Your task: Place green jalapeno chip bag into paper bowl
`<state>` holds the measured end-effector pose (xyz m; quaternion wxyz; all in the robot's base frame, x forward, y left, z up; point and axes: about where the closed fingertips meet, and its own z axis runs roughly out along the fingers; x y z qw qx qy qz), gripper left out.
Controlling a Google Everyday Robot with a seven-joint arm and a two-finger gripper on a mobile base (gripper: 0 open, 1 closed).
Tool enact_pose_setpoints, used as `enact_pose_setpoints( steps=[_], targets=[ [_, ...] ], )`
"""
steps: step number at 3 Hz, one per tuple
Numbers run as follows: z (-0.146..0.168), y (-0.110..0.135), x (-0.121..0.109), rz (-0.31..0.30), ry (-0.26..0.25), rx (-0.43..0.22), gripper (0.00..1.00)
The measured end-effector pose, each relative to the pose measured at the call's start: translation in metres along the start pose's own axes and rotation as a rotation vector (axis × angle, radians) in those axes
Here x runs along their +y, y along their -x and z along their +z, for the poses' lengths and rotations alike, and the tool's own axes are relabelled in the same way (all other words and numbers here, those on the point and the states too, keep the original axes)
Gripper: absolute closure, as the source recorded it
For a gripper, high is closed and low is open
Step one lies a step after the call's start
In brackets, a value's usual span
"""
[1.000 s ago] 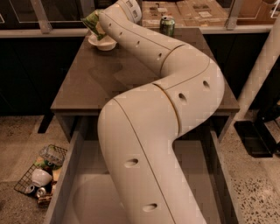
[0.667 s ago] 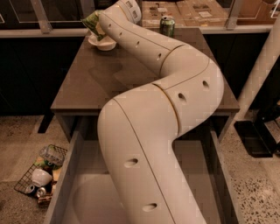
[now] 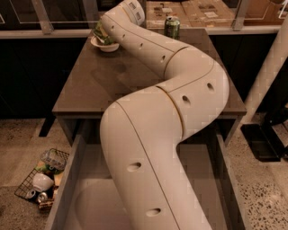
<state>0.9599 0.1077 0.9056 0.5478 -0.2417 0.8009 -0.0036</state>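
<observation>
Gripper point(image 3: 104, 26) at far back-left corner of table point(image 3: 103, 85), right above paper bowl point(image 3: 107, 46), almost wholly hidden behind end of arm point(image 3: 180, 90). Claw state: cannot tell, blocked by wrist.

Green jalapeno chip bag point(image 3: 99, 32) at same spot. Pokes up out of left half of bowl, tilted, upper part tucked under wrist. Looks to touch bowl rim; resting inside bowl. Only a strip of green with pale print visible.

Paper bowl: off-white, upright, near table's back-left edge, only back-right rim covered by arm.

Arm: white, thick, S-shaped. Rises from bottom of view, crosses table's front edge, swings right, then runs back to left corner.

Green can point(image 3: 171, 26) upright at back edge of table, right of bowl, well apart from it, just beside arm. Cardboard boxes point(image 3: 198, 9) behind table, past can. Table top dark brown, matte.

Open grey drawer point(image 3: 76, 197) below table front, with arm base in front of it. Wire basket point(image 3: 22, 188) on speckled floor point(image 3: 18, 143) at lower left. Holds white cup point(image 3: 42, 181) and small cans. White post point(image 3: 270, 72) slanting at right edge.
</observation>
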Motion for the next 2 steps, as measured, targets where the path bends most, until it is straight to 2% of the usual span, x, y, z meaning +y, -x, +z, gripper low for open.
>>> enact_pose_setpoints(
  steps=[1, 2],
  targets=[
    [0.001, -0.0012, 0.001, -0.001, 0.001, 0.002, 0.0],
    [0.001, -0.0013, 0.001, -0.001, 0.001, 0.002, 0.0]
  ],
)
